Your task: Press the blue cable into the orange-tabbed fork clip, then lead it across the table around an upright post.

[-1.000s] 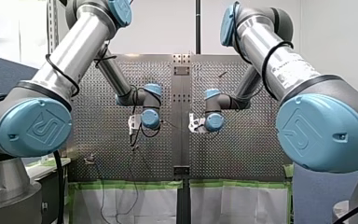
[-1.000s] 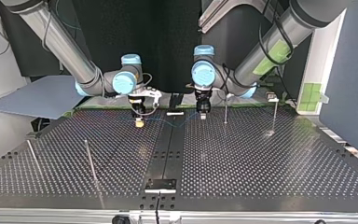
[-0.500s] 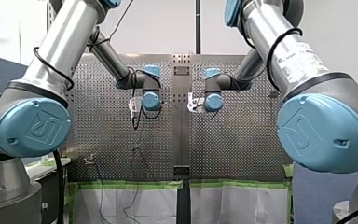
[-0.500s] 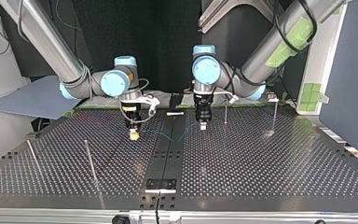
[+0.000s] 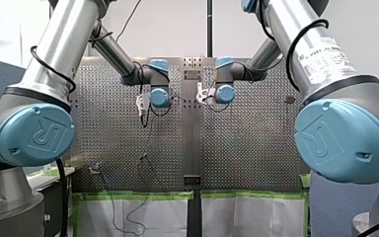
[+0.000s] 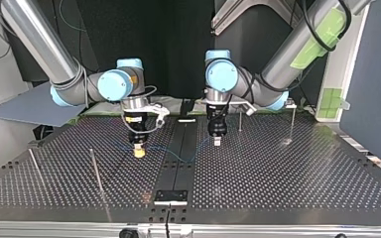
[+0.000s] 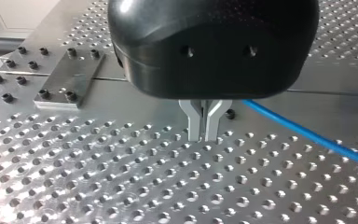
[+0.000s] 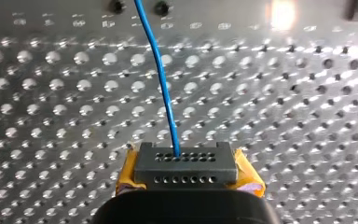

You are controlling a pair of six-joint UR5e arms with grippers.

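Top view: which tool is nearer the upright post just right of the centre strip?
Left. My left tool stands just beside the post; my right tool is across the centre strip, further left.

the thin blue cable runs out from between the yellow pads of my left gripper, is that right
Not quite. The yellow pads belong to my right gripper, not my left. The right wrist view shows the thin blue cable running out from between them. In the left wrist view, my left gripper has bare metal fingers.
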